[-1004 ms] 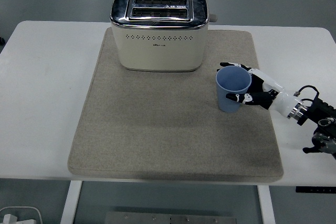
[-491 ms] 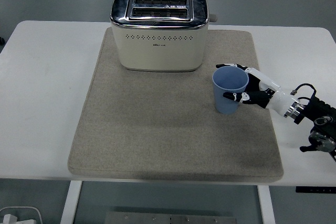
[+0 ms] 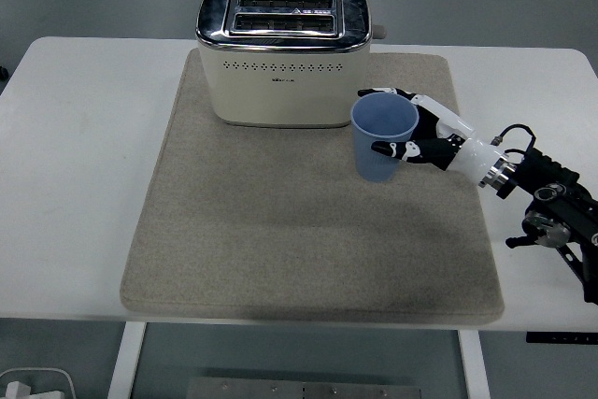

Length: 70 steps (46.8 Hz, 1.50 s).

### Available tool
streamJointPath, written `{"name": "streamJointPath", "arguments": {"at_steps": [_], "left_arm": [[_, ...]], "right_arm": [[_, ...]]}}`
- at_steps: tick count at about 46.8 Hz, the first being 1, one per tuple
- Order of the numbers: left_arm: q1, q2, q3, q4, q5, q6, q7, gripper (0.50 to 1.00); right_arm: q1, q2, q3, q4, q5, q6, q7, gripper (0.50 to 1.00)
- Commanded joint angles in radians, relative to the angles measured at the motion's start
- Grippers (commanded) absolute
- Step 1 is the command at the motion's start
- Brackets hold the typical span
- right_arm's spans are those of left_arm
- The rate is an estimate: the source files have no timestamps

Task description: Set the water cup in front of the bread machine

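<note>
Head view — right hand (image 3: 420, 140) grips blue cup (image 3: 382, 135) beside toaster (image 3: 283, 54).

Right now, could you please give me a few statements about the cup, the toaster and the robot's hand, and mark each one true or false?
1. The right hand is wrapped around the blue cup. True.
2. The cup lies tipped over on the white table. False: it is upright, above the beige mat.
3. The cup is right of the toaster's front face, near its right corner. True.
4. The toaster has bread sticking out of its slots. False: no bread shows in the slots.
5. The left hand is helping to steady the cup. False: no left hand is in view.
</note>
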<state>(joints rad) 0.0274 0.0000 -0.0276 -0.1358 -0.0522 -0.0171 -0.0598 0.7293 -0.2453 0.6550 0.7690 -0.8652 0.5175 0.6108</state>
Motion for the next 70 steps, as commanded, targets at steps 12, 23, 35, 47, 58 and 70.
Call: {"name": "streamJointPath", "arguments": {"at_steps": [12, 23, 35, 47, 58, 70], "left_arm": [[0.0, 0.0, 0.0, -0.001, 0.0, -0.001, 0.0, 1.0], [0.0, 0.0, 0.0, 0.001, 0.0, 0.0, 0.0, 1.0], [0.0, 0.0, 0.0, -0.001, 0.0, 0.0, 0.0, 1.0], [0.0, 0.0, 0.0, -0.001, 0.0, 0.0, 0.0, 1.0], [-0.001, 0.0, 0.0, -0.001, 0.0, -0.001, 0.0, 1.0], [0.0, 0.0, 0.0, -0.001, 0.0, 0.0, 0.0, 1.0]], "right_arm": [[0.079, 0.107, -0.067, -0.013, -0.008, -0.054, 0.0, 0.547], [0.114, 0.187, -0.12, -0.031, -0.009, -0.126, 0.0, 0.545], [0.117, 0.245, -0.143, -0.046, -0.008, -0.226, 0.0, 0.547], [0.111, 0.245, -0.181, -0.072, -0.008, -0.303, -0.002, 0.556], [0.084, 0.245, -0.18, -0.076, 0.014, -0.344, -0.031, 0.574], [0.053, 0.245, -0.178, -0.076, 0.014, -0.344, -0.033, 0.611]]}}
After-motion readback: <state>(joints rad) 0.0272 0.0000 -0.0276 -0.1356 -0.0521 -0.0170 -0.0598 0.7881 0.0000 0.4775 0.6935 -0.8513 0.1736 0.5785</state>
